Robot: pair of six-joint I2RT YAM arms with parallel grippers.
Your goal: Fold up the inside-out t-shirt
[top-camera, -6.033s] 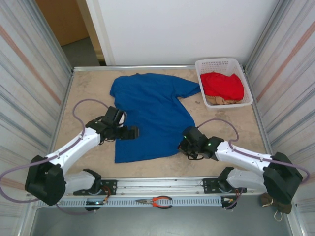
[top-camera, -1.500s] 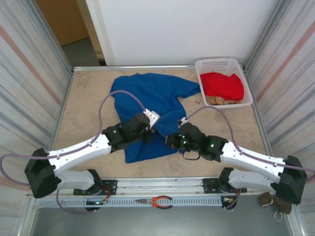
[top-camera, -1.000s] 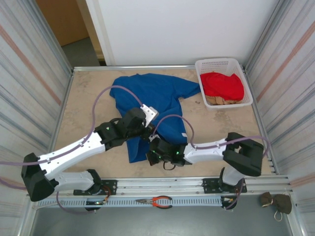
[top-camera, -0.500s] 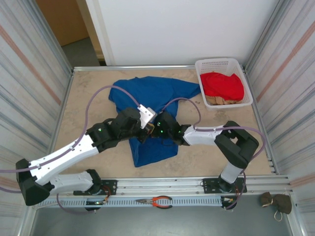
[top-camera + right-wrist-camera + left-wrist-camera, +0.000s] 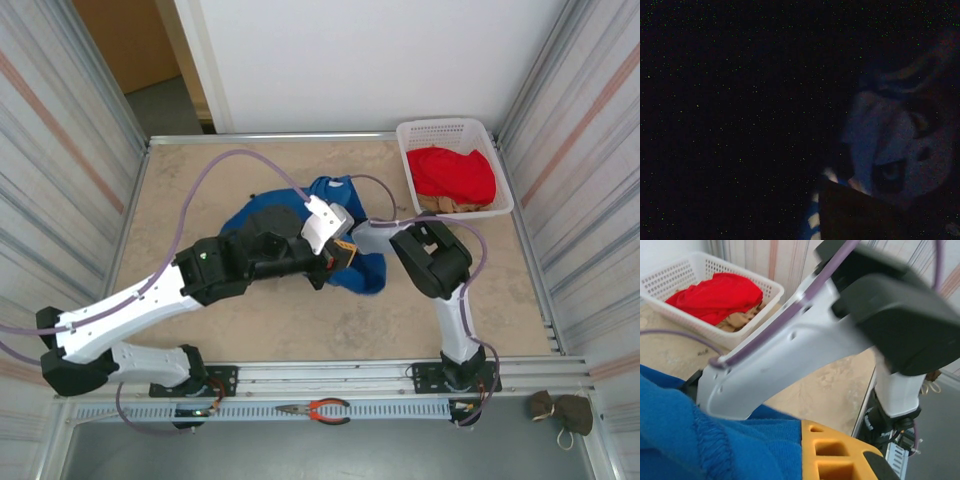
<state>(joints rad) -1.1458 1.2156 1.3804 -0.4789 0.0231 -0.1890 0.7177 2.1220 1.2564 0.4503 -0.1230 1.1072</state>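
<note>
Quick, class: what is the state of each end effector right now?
Left end effector: shut on the t-shirt.
Right end effector: cannot tell; its wrist view is dark.

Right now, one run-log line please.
t-shirt: bunched mid-table, unfolded | left gripper: at the cloth, jaws unclear | right arm: reaching into the bunch | red garment: in basket

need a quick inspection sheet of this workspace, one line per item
surface: beige table, bare around the cloth
job's things: blue t-shirt bunched mid-table, not folded
clutter: white basket with red garment and tan cloth, far right; pliers on near rail
end effectors: left one against the t-shirt, grip unclear; right one's wrist view dark, state unclear
cables: purple cable loops above the table
surroundings: striped side walls, white back wall
</note>
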